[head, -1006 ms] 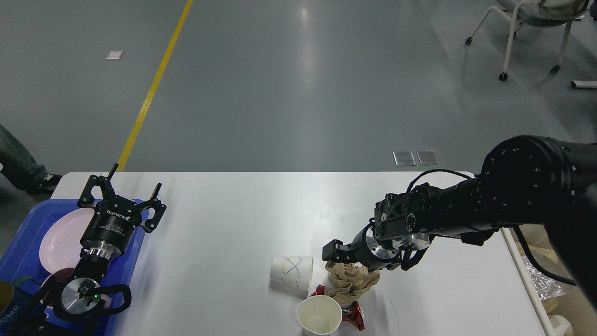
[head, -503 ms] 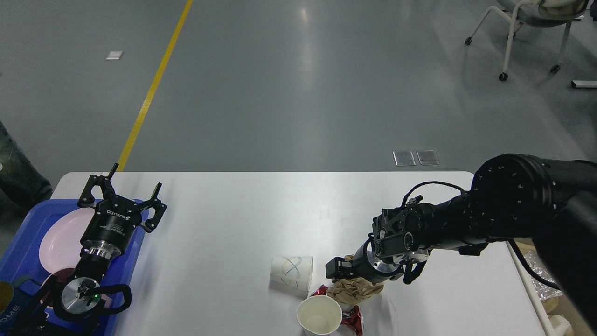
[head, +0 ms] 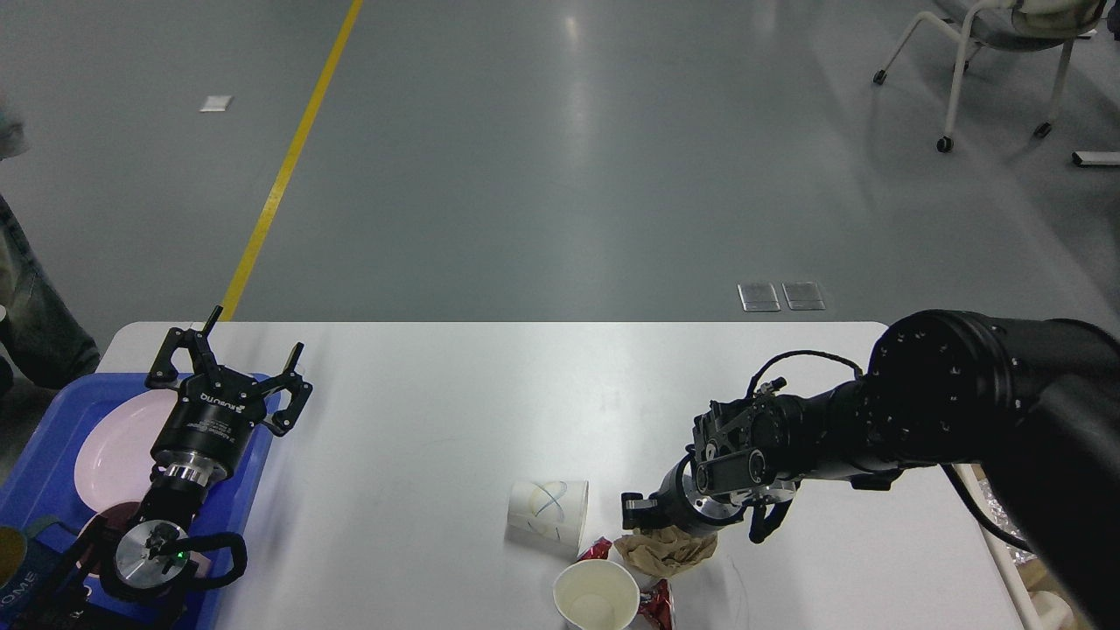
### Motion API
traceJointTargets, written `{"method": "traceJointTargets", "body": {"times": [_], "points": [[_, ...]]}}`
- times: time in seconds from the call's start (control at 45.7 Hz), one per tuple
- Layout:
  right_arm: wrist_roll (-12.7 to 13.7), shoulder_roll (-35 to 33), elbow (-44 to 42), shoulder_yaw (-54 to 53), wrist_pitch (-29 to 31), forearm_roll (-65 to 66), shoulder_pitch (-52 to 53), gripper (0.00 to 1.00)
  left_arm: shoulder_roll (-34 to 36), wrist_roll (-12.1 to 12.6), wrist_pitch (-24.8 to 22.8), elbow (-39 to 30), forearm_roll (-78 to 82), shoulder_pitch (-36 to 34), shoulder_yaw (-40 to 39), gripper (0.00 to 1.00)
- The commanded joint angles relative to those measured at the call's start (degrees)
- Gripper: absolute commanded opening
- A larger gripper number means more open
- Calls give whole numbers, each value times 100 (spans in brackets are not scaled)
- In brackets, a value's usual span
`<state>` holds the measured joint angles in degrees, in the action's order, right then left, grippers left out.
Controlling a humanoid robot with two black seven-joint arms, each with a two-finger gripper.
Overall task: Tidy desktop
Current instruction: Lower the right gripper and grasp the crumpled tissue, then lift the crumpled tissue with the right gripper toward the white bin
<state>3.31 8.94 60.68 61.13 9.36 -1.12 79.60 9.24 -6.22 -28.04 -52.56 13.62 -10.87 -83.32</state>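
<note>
Right claw [head: 643, 514] lowered onto paper wad [head: 667, 551], cups empty

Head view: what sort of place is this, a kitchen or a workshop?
Probably a lab or industrial hall: bare grey floor with a yellow line, a wheeled chair, and one white desktop.

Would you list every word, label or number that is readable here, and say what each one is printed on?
"ROBOTIQ": white lettering, seen upside down, on the body of the left gripper.
"OME": the end of a cut-off word on a dark object at the lower left edge.
The lying paper cup carries only a blue looped mark, no words.
</note>
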Motion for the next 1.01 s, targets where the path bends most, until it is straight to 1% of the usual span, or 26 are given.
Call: {"method": "traceJointTargets", "body": {"times": [0.0,0.022,0.087,0.241,0.306,0.394,0.503,0.569,0.787,0.919,0.984], "points": [[345,-6,23,49,-31,-2,-14,0,-2,-2,0,0,0,6,0,96],[406,-6,23,48,-49,-2,-14,0,16,-2,0,0,0,-3,0,96],[460,-15,14,48,-66,-11,-14,0,-2,-2,0,0,0,6,0,96],[460,-42,14,48,-119,-20,-5,0,-2,-2,0,0,0,-3,0,96],[451,-50,23,31,-49,-20,21,0,16,-2,0,0,0,6,0,96],[460,-103,154,22,-5,-37,144,0,-1,-2,0,0,0,-3,0,96],[460,-270,470,31,48,-55,539,0,16,-2,0,0,0,6,0,96],[442,-410,664,31,267,-90,846,0,16,-2,0,0,0,-3,0,96],[416,-1078,919,31,1383,-143,1848,0,16,-2,0,0,0,6,0,96],[407,-1535,1296,40,2060,-143,2700,0,16,-2,0,0,0,-3,0,96],[416,-1667,1569,48,2297,-143,3210,0,16,-2,0,0,0,6,0,96]]}}
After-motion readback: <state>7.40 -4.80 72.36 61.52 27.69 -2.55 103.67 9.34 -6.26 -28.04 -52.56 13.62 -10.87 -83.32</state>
